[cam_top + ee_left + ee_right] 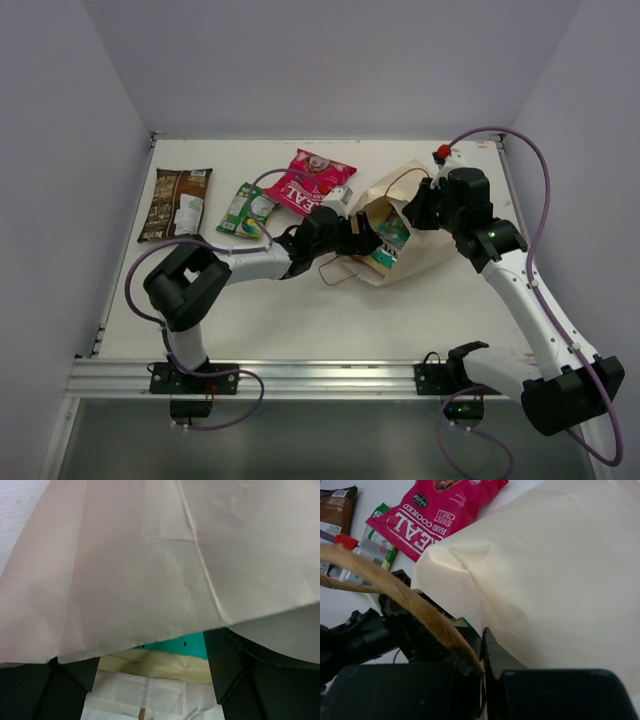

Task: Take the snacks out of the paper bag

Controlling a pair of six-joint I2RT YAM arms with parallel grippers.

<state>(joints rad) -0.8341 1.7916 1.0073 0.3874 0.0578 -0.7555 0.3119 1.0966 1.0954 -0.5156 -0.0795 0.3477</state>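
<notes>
"Two grippers were at the one bag. Nearest me, over the white table (pixel 300 320), the left gripper (pixel 366 240) had its nose in the mouth of the paper bag (pixel 432 250). Its fingers (pixel 235 675) were spread wide with nothing pinched between them."

"How did the bag lie?"

"On its side, toward the right of the table, mouth facing left. It was soft beige paper, creased, and a flap of it draped over the left fingers. A loose cord loop (pixel 335 272), thin, brown and twisted, lay on the table at the mouth."

"Anything inside?"

"A teal packet (pixel 392 233) showed in the opening, with a cream packet (pixel 160 669) beside it that had a ribbed sealed edge. What sat deeper I couldn't tell."

"And the other arm?"

"Just behind, the right gripper (pixel 416 210) had its fingers pressed together on the other cord handle (pixel 410 602), the cord arching away from the pinch."

"Further back?"

"Three flat foil packets lay out on the table, apart from the bag. The magenta packet (pixel 312 180) marked 'REAL' was closest to it, then a small green packet (pixel 247 210), and a dark brown packet (pixel 175 203) lay far left."
</notes>
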